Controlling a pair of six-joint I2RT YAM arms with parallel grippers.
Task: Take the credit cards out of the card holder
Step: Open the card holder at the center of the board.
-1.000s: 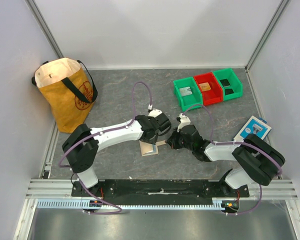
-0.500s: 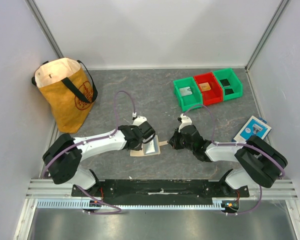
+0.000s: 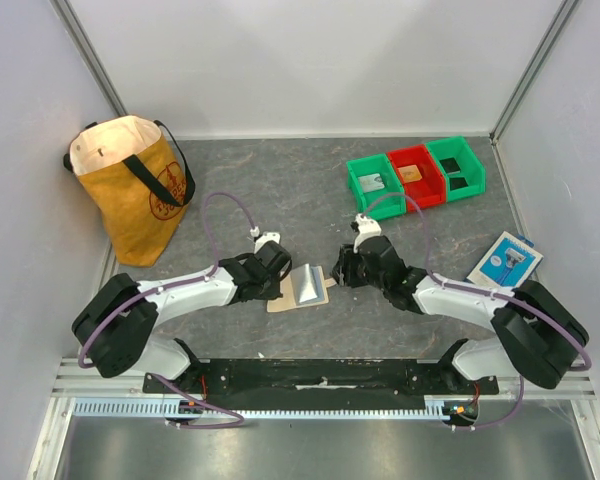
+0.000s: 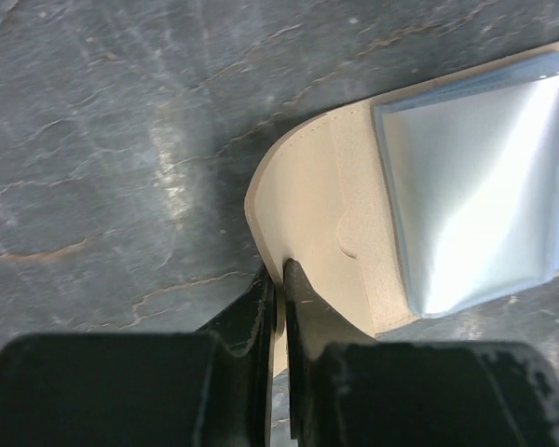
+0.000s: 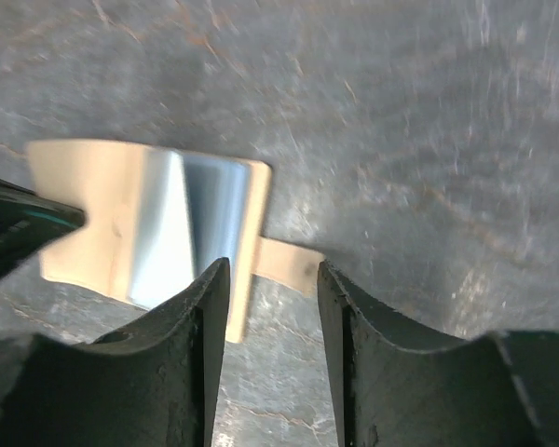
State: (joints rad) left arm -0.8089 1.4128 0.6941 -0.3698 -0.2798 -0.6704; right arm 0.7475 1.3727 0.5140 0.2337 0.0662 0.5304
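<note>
Centre of table (image 3: 230,200): card holder (image 3: 302,288) laid open, pale face up. Tan edge pinched tight by left gripper (image 4: 279,279). Right gripper (image 5: 270,279) parted over tab (image 5: 289,263), nothing gripped. Bins (image 3: 415,175), blue-and-white packet (image 3: 505,258) and tote bag (image 3: 130,190) seen well apart.

The holder (image 3: 305,287) lies on the table (image 3: 270,195), near the front and in the middle. The left gripper (image 3: 280,285) is at its left side and pinches that edge. The right gripper (image 3: 337,272) is just to its right, by the tab (image 5: 289,263), with its jaws apart. A bag (image 3: 130,190) stands at the back left. Three bins (image 3: 415,177) sit in a row at the back right. A packet (image 3: 505,259) lies at the far right, in front of the bins.
</note>
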